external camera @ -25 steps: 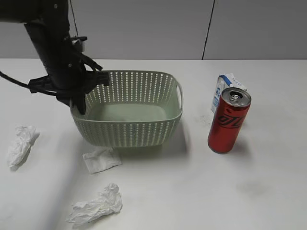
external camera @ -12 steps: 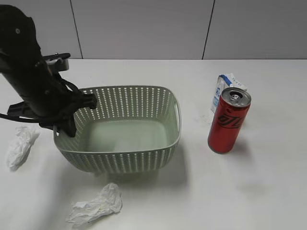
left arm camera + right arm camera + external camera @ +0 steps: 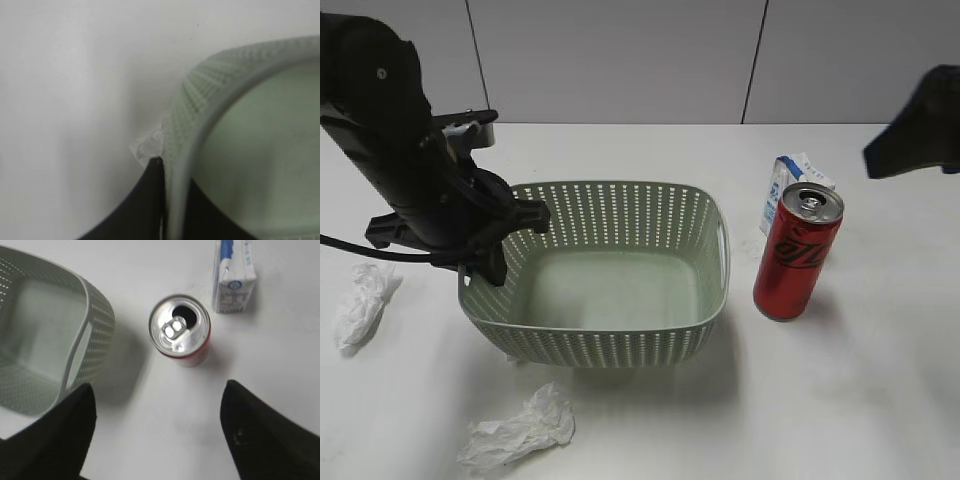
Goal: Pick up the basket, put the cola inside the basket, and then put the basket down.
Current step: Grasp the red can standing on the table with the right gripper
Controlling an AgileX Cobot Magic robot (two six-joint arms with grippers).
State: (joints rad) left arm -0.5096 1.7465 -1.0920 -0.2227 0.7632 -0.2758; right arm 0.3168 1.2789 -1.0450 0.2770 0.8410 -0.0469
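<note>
The pale green basket (image 3: 610,275) rests on the table. My left gripper (image 3: 485,262) is shut on its left rim; in the left wrist view the rim (image 3: 182,165) runs between the two black fingers. The basket is empty. The red cola can (image 3: 796,252) stands upright to its right. In the right wrist view the can's silver top (image 3: 179,326) lies ahead of my right gripper (image 3: 157,407), which is open, empty and high above the table. In the exterior view only a dark part of the right arm (image 3: 915,125) shows at the right edge.
A small white-and-blue carton (image 3: 788,185) stands just behind the can, also in the right wrist view (image 3: 232,276). Crumpled tissues lie at the left (image 3: 362,300) and in front of the basket (image 3: 518,428). A tissue corner (image 3: 147,147) peeks from under the basket.
The left gripper has slid the basket forward, then right toward the can, covering the flat tissue. The right arm has come into view at the upper right.
</note>
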